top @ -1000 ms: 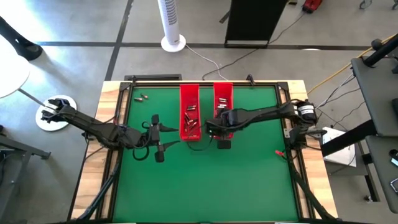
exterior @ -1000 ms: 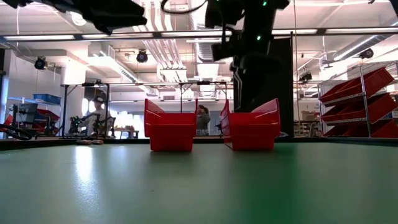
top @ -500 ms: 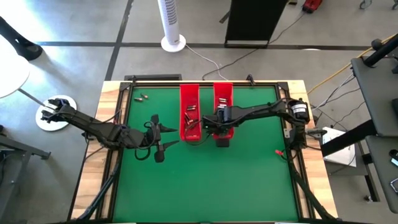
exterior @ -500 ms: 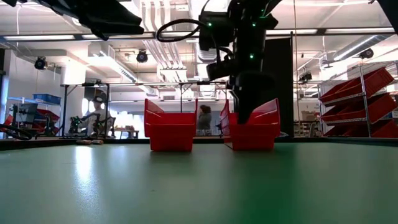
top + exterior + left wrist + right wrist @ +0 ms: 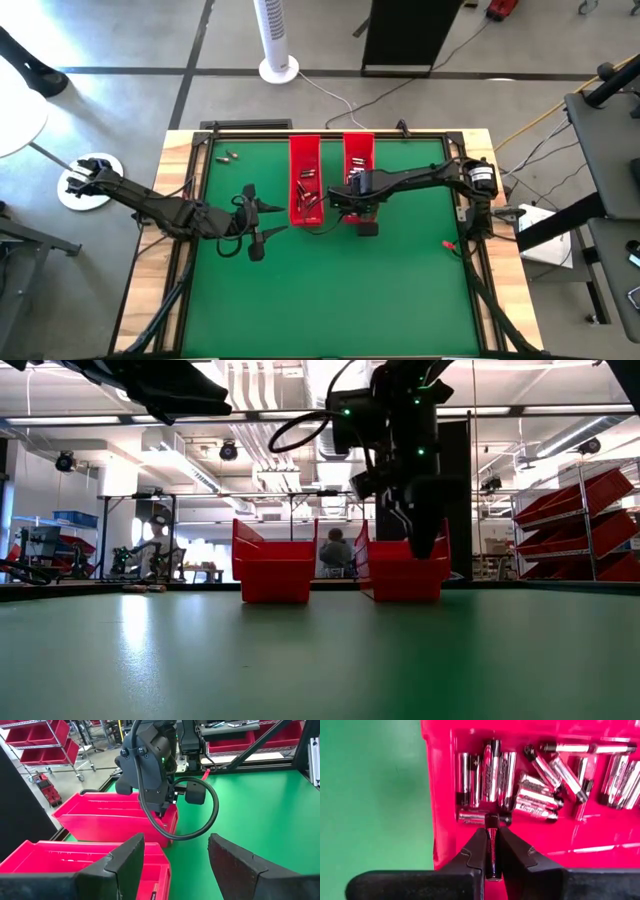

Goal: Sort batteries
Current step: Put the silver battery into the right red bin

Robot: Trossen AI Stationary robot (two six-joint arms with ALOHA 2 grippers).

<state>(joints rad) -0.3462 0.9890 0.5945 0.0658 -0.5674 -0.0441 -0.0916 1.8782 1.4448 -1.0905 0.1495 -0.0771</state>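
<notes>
The right gripper (image 5: pixel 491 851) has its fingers (image 5: pixel 472 851) clamped on a single slim battery (image 5: pixel 491 840), held lengthwise between the tips with its dark end poking out in front. It hangs over the near end of the right red tray (image 5: pixel 358 160), and in the right wrist view the held cell sits just above a loose heap of silvery batteries (image 5: pixel 535 775) lying on that tray's floor. In the high view the gripper shows at the tray's near edge, close to the wall.

The left red tray (image 5: pixel 305 180) stands just beside the right one and holds its own scatter of cells. A few unsorted batteries (image 5: pixel 228 156) lie on the green table (image 5: pixel 400 290) at the far left corner.

The left gripper (image 5: pixel 172 857) waits above the table, left of the trays, its fingers apart and empty.

The risks I see from here:
- The grip covers only a narrow strip of the round cell, so it could roll or pivot out before release.
- The release point is near the tray's wall; the cell may strike the rim and bounce onto the table.
- Dropped on the heap, it could skid off the other cells.
</notes>
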